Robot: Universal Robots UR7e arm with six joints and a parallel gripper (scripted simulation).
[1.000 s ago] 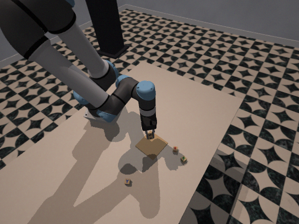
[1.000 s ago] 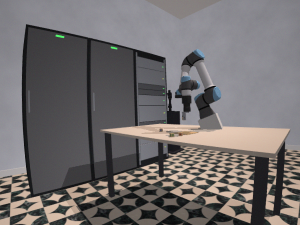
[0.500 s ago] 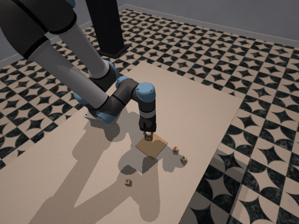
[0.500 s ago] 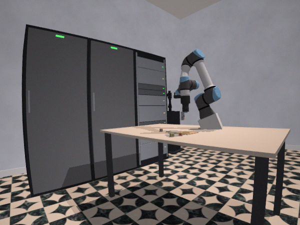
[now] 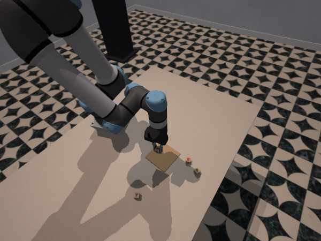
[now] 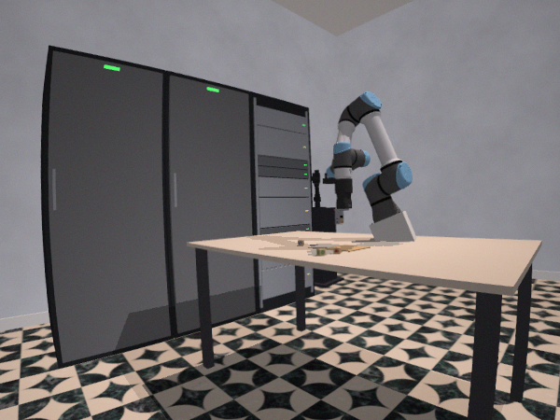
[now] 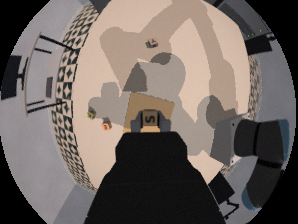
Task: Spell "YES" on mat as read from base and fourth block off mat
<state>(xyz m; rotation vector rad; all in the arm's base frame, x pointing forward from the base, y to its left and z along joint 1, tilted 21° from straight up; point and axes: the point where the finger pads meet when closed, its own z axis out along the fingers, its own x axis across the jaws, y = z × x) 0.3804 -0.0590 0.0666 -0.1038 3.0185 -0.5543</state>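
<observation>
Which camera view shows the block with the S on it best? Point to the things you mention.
The wrist view: the S block (image 5: pixel 158 149) (image 6: pixel 341 218) (image 7: pixel 150 118) sits large between the gripper's fingers, letter plain. The top view shows it smaller, partly covered by the fingers; the exterior view shows it tiny above the table, letter unreadable.

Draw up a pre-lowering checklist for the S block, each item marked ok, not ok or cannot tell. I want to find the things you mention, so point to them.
1. S block (image 5: pixel 158 149) (image 7: pixel 150 118) held in the pincer (image 5: pixel 158 150) (image 6: pixel 340 217) (image 7: pixel 149 116): ok.
2. Held block showing S on top: ok.
3. Mat (image 5: pixel 167 160) (image 6: pixel 355 247) (image 7: pixel 145 101) flat on the table: ok.
4. Y block (image 5: pixel 136 195) (image 6: pixel 301 243) (image 7: pixel 152 43) on the mat: not ok, off it.
5. E block (image 5: pixel 188 160) (image 6: pixel 337 250) (image 7: pixel 106 126) on the mat: not ok, beside it.
6. Green-marked block's letter: cannot tell.
</observation>
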